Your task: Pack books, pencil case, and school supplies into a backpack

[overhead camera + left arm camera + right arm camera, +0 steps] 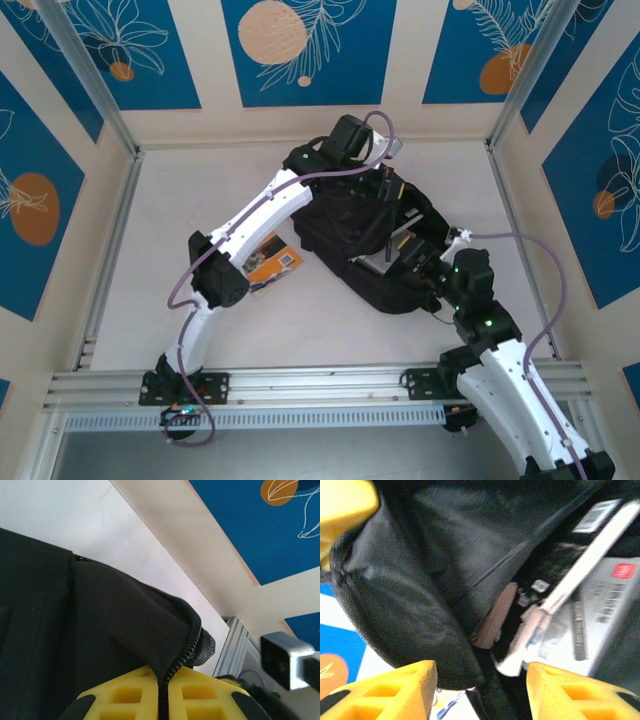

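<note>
The black backpack (345, 235) lies in the middle of the table with its mouth toward the right. My left gripper (165, 695) is at the bag's far top edge, shut on the backpack's (75, 620) zipper seam. My right gripper (482, 690) is open at the mouth, its yellow fingers (395, 690) wide apart, with a fold of backpack (410, 610) fabric by the left one. Inside lie books: a grey cover (615, 590) with a red mark. Beside it is a long white strip (555, 600), either the pencil case or a book's edge. An orange book (272, 262) lies on the table. The school supplies are partly in view.
The left arm's (265, 205) forearm stretches over the orange book toward the bag. A metal rail (320, 385) runs along the near edge. Walls with metal posts (515, 90) close the table at the back and sides. Bare table (150, 230) lies to the left of the bag.
</note>
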### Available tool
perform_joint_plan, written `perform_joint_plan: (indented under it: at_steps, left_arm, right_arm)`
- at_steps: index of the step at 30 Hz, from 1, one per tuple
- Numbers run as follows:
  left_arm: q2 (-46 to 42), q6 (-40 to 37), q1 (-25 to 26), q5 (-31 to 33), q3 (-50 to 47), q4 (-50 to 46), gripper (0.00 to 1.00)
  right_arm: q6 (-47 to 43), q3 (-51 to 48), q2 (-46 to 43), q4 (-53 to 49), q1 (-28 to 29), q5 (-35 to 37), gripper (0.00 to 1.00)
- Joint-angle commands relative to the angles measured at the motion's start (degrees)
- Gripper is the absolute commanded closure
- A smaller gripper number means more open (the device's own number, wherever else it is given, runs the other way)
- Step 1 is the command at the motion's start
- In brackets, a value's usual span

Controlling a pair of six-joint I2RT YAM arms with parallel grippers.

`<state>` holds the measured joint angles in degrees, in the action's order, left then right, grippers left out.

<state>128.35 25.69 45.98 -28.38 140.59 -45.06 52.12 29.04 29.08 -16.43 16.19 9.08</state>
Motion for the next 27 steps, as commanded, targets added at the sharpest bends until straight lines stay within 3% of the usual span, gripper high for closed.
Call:
perform_joint_plan:
  at_steps: [1,3,5,8,12,18,23,27]
  left_arm:
    - [0.2,1.6,-0.1,-2.1,-0.5,1.9,0.85]
    - [-0.4,1.5,-0.1,-2.5,-0.5,2.2,0.73]
    - [-1.0,1.1,-0.1,-3.4,-0.5,2.2,0.53]
    - [-2.4,0.0,-0.3,-3.8,-0.6,0.8,0.39]
    - [-8.0,-0.6,-1.4,-1.9,-6.0,1.7,0.33]
    - [-22.1,3.7,-6.0,9.3,-27.8,10.7,0.31]
    - [-31.4,18.4,-14.5,21.5,-50.6,12.4,0.30]
    - [-35.8,29.0,-23.3,17.9,-68.9,17.2,0.30]
  right_arm:
    - [-3.2,5.9,-0.8,-18.8,-0.4,13.7,0.53]
    - [-5.8,8.0,-1.7,-19.1,-0.4,15.8,0.54]
    - [-8.8,10.8,-2.1,-18.4,-0.4,16.9,0.57]
    - [-13.7,15.4,-0.9,-17.2,-0.4,17.5,0.56]
    - [-16.9,19.9,0.8,-16.1,-0.4,20.1,0.56]
    - [-21.8,23.0,9.1,-10.9,1.6,5.5,0.57]
    - [-22.5,24.3,22.2,-7.6,12.1,0.9,0.56]
    - [-27.1,29.8,35.6,-7.2,23.1,2.0,0.56]
